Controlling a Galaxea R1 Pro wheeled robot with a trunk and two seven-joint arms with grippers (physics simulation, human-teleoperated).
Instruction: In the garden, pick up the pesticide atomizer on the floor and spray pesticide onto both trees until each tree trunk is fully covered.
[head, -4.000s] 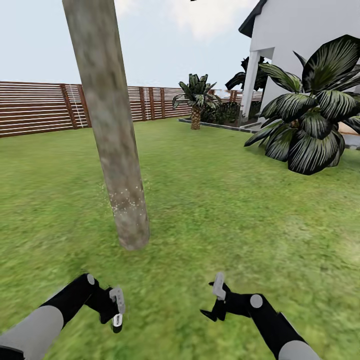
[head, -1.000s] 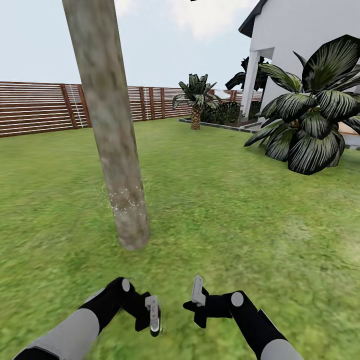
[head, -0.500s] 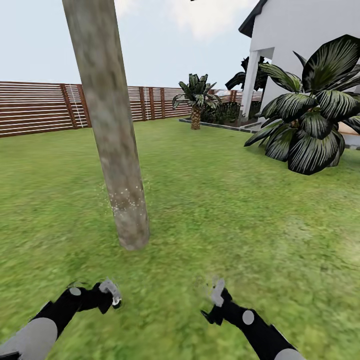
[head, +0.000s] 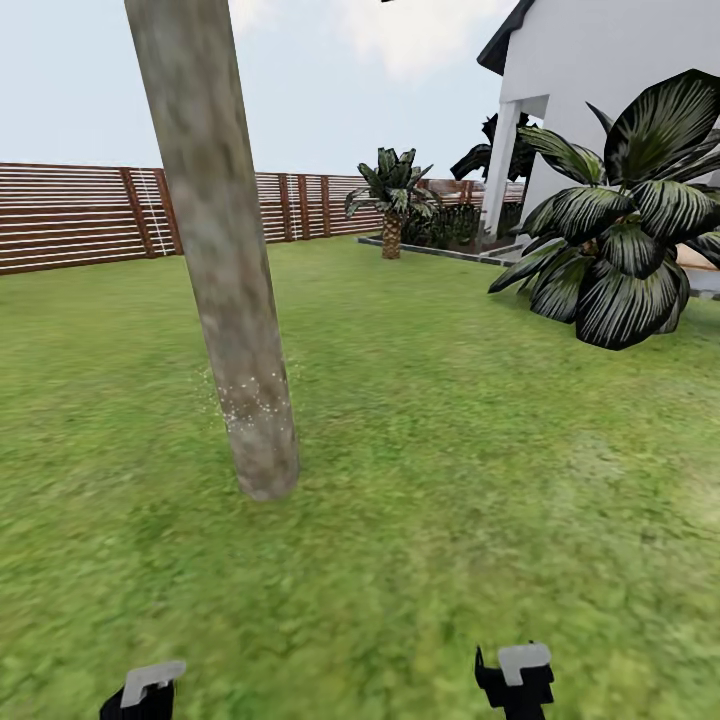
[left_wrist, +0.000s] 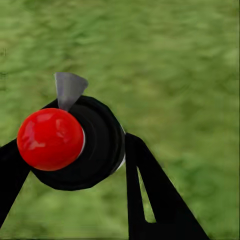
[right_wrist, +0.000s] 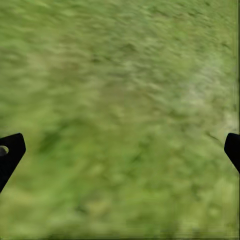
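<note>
On the lawn (head: 450, 450) well in front of one slatted fence (head: 70, 215) at ten o'clock, one mottled tree trunk (head: 225, 300) stands, white pesticide specks (head: 245, 400) low on it. The left gripper (left_wrist: 70, 165) pinches one black atomizer (left_wrist: 85, 145) with a red knob (left_wrist: 50, 139); the right gripper (right_wrist: 120, 150) is spread wide. No writing is legible.

a white house (head: 620, 90) stands behind a broad-leafed dark shrub (head: 625, 240) and a short palm (head: 391, 200).
</note>
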